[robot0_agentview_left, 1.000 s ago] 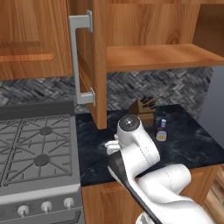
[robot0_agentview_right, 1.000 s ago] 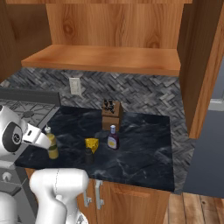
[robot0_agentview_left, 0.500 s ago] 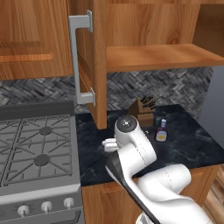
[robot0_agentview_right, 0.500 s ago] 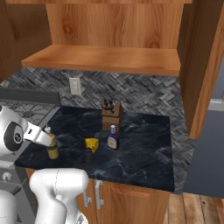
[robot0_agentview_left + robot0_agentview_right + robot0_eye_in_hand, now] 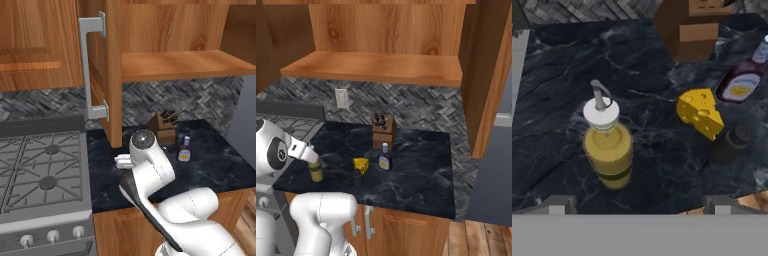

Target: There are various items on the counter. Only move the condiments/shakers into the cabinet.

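In the hand view we look down on the dark marbled counter [image 5: 557,125], with the gripper [image 5: 637,202] at the bottom edge, its 2 grey tips spread wide and holding nothing. Just above the gap between them, left of centre, stands the yellow-olive bottle [image 5: 608,152], upright, with a dark band low on its body and a pale cap and nozzle. To its right lies the yellow cheese wedge [image 5: 700,113], and just below right of that, close beside it, the small black shaker [image 5: 728,145]. At the upper right of that frame the dark-purple bottle [image 5: 742,82] with a pale label shows, and at top centre the brown knife block [image 5: 691,30]. In the right base view we see the same 5 items: the yellow-olive bottle at centre left, right by the arm's white head, the shaker and wedge near the middle, the purple bottle with a pale cap just right of them, the knife block behind. Above, in the upper half of that frame, the wall cabinet [image 5: 376,67] stands open with its wooden shelf bare. In the left base view its door [image 5: 107,70] with a long grey handle [image 5: 87,67] occupies the upper left.
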Motion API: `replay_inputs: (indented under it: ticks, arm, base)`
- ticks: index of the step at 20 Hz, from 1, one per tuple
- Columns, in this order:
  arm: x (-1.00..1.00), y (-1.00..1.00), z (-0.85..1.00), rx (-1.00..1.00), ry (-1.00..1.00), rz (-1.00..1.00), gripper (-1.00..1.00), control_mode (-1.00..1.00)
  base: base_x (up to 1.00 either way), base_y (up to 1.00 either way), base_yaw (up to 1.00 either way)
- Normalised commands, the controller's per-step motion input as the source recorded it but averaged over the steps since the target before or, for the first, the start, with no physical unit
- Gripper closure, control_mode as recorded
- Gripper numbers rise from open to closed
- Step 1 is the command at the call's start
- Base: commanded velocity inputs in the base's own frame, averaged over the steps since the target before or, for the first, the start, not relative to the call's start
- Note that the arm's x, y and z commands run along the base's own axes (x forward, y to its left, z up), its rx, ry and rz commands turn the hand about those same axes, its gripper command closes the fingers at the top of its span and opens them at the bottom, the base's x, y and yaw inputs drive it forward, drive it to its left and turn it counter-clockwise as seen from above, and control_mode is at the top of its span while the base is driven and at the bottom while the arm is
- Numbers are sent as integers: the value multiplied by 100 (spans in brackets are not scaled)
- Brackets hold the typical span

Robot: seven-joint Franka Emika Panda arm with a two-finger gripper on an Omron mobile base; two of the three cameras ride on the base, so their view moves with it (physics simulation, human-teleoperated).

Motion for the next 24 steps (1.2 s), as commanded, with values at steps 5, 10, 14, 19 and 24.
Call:
replay_inputs:
  ticks: [5,10,14,19,24]
  arm:
    - [9,21,-5,1,0,1,-100,-100]
    - [17,7,-5,0,0,0,-100,-100]
    - [20,0,-2,0,0,0,-100,-100]
    - [12,0,-3,0,0,0,-100,-100]
    - [11,0,-6,0,0,0,-100,-100]
  base:
    - [0,0,0]
    - [0,0,0]
    - [0,0,0]
    - [0,0,0]
    - [0,0,0]
